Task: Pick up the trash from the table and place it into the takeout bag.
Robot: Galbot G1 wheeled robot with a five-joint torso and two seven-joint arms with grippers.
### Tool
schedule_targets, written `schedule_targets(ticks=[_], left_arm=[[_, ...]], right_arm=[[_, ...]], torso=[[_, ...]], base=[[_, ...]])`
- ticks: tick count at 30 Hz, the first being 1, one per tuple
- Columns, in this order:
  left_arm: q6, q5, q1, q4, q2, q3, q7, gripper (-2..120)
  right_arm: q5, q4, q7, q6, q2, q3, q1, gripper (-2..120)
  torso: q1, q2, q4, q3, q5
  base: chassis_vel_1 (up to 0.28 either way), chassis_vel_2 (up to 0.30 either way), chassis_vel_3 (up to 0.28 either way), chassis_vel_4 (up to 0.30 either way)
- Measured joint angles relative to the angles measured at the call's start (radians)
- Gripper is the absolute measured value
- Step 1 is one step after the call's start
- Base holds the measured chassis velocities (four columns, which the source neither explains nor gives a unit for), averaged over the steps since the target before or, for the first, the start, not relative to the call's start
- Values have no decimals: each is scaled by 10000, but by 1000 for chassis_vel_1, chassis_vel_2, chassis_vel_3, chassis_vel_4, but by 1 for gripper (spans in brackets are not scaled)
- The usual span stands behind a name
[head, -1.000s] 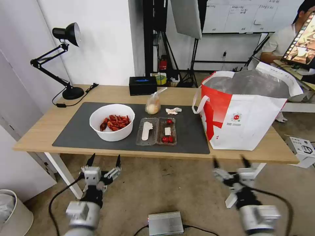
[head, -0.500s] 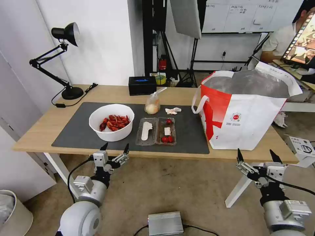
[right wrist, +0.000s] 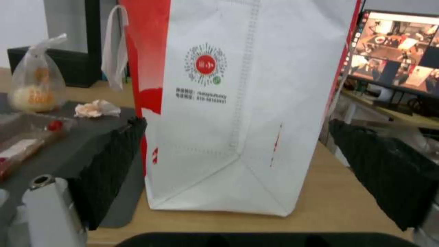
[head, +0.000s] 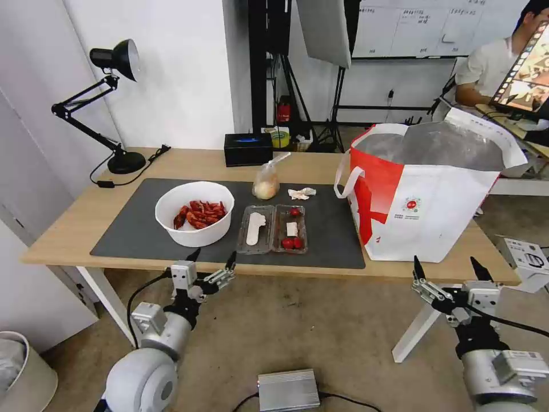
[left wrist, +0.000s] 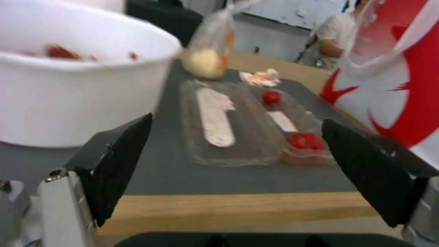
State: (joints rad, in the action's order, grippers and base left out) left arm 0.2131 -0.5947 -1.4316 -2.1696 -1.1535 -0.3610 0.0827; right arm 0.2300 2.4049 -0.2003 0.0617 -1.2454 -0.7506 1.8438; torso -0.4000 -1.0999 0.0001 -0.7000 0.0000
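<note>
My left gripper [head: 213,260] had crept nearer the table [head: 63,240], jaws wide and empty, lining up on the tray [head: 272,229]; right gripper [head: 447,268] had risen, likewise spread.

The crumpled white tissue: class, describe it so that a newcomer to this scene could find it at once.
Start at the long light-wood table and its large dark grey mat. Near the mat's far edge, between the knotted clear bag and the red-and-white takeout bag, lies the crumpled white tissue. It alone is a small, flat, shapeless scrap of paper.
</note>
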Motion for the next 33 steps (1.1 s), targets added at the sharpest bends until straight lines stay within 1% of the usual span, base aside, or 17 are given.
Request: schedule_targets(ticks=[1,4,5,8,9,11,12,13,15,16,17,19,20,22,24,27,33], left_arm=[[0,0,0,0,0,0,0,100],[531,-1498,518,-40,415,503,505,100],[531,-1498,518,-40,415,503,505,100],[1117,-3472,1105,-190,589,939,1437,100],[1117,-3472,1105,-190,589,939,1437,100],[1509,-5029,1568,-319,516,1141,2333,100],[1612,-5510,1765,-335,451,1213,2611,100],[1612,-5510,1765,-335,451,1213,2611,100],[1797,-6620,2255,-328,223,1409,3346,100],[1797,-6620,2255,-328,223,1409,3346,100],[1952,-7324,2468,-339,96,1459,3868,100],[2193,-8680,2936,-375,-323,1581,5310,100],[2193,-8680,2936,-375,-323,1581,5310,100],[2196,-9181,3329,-226,-763,1731,6285,100],[2187,-9244,3398,-169,-865,1758,6464,100],[1857,-9306,3810,335,-1507,1979,7351,100],[1471,-9163,4075,861,-2098,2137,7885,100]], right_arm=[[0,0,0,0,0,0,0,100],[28,30,86,-97,-12,-75,142,100],[28,30,86,-97,-12,-75,142,100],[28,-2,125,-218,-22,-131,280,100],[28,-2,125,-218,-22,-131,280,100],[27,-19,128,-236,-7,-170,335,100],[24,-25,128,-236,0,-173,344,100],[24,-25,128,-236,0,-173,344,100],[13,-47,128,-237,18,-173,352,100],[13,-47,128,-237,18,-173,352,100],[7,-49,128,-236,21,-170,355,100],[-3,-63,125,-237,21,-170,378,100],[-3,-63,125,-237,21,-170,378,100],[-8,-125,120,-237,40,-209,426,100],[-9,-136,119,-238,49,-215,433,100],[-14,-151,108,-247,84,-236,453,100],[-25,-231,93,-282,59,-237,460,100]], torso=[[0,0,0,0,0],[0,-1,-1,0,0],[0,-1,-1,0,0],[0,-2,-1,0,0],[0,-2,-1,0,0],[0,-1,-1,0,1],[0,-1,-2,0,1],[0,-1,-2,0,1],[0,-1,-1,0,1],[0,-1,-1,0,1],[0,-1,0,0,1],[0,-1,-1,0,1],[0,-1,-1,0,1],[0,-2,-2,0,2],[0,-1,-2,1,2],[0,-1,-2,1,2],[0,0,-2,0,2]], base=[[0,0,0,0],[0,0,0,0],[0,0,0,0],[0,0,0,0],[0,0,0,0],[0,0,0,0],[0,0,0,0],[0,0,0,0],[0,0,0,0],[0,0,0,0],[0,0,0,0],[0,0,0,0],[0,0,0,0],[0,0,0,0],[0,0,0,0],[0,0,0,0],[0,0,0,0]])
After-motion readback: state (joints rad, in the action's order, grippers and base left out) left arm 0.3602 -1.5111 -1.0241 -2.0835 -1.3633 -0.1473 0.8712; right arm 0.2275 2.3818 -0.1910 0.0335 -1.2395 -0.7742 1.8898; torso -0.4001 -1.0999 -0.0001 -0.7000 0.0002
